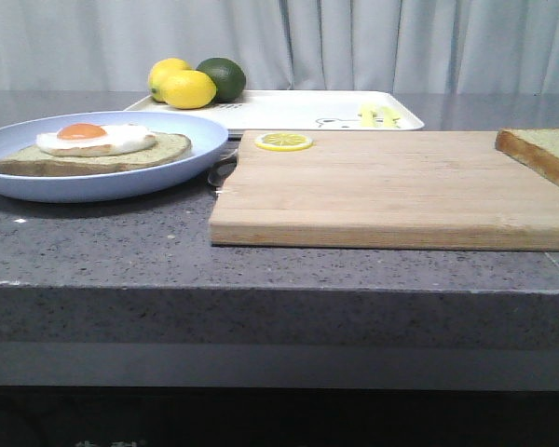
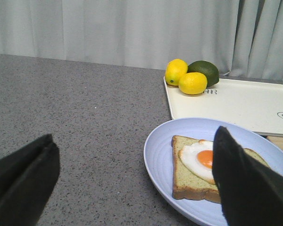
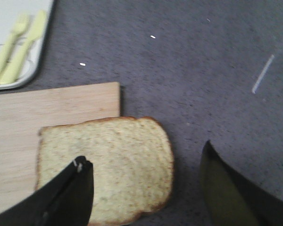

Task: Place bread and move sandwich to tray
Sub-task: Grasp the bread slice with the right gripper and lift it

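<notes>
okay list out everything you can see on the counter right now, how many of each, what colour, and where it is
plate: one, pale blue, left front of the counter.
sandwich: one, brown-crusted toast with a white and orange fried egg, on the plate.
cutting board: one, light wood, right of the plate.
bread: one plain slice, tan, on the board's right end, overhanging its edge.
lemon slice: one, yellow, board's far left corner.
tray: one, cream white, behind the board.
lemons: two, yellow, tray's left end.
lime: one, dark green, beside the lemons.
left tool: black, open, near the plate.
right tool: black, open, over the bread.
</notes>
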`<state>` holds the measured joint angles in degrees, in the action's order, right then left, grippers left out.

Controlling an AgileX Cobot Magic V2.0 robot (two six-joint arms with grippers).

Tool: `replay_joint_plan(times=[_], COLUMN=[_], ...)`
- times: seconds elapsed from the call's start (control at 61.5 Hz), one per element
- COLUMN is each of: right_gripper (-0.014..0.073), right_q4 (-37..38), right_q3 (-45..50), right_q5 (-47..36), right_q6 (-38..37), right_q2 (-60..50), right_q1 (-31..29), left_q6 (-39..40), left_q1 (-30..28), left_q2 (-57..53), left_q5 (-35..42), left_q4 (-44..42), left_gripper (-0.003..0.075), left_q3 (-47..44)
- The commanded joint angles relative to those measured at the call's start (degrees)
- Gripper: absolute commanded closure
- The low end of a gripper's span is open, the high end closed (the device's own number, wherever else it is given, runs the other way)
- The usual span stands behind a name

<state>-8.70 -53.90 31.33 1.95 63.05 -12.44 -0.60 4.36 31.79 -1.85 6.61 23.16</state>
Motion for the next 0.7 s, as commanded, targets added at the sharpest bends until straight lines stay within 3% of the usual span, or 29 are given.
replay_joint_plan(times=[0.0, 0.179, 0.341, 0.683], right_gripper=[0.0104, 0.0105, 0.0108, 0.0108], right_q4=[-1.6, -4.3, -14.9, -30.0], right_q3=[-5.3, -10.0, -14.7, -18.6], right_q5=[0.0, 3.4, 9.6, 17.9], right_q6=[0.4, 3.0, 15.3, 25.3], right_q2=[4.4, 12.5, 18.6, 29.3], right_q1=[-4.3, -8.7, -8.9, -12.8], left_q6=[0.2, 0.2, 0.2, 0.2], left_q1=[-0.1, -0.1, -0.1, -0.1], left_q2=[0.5, 0.5, 0.5, 0.5], left_q5=[5.0, 5.0, 5.0, 5.0], left_q4=[0.0, 0.0, 0.0, 0.0], left_gripper=[0.0080, 0.0080, 0.0080, 0.0080], left_q3=[2.1, 2.1, 2.1, 2.1])
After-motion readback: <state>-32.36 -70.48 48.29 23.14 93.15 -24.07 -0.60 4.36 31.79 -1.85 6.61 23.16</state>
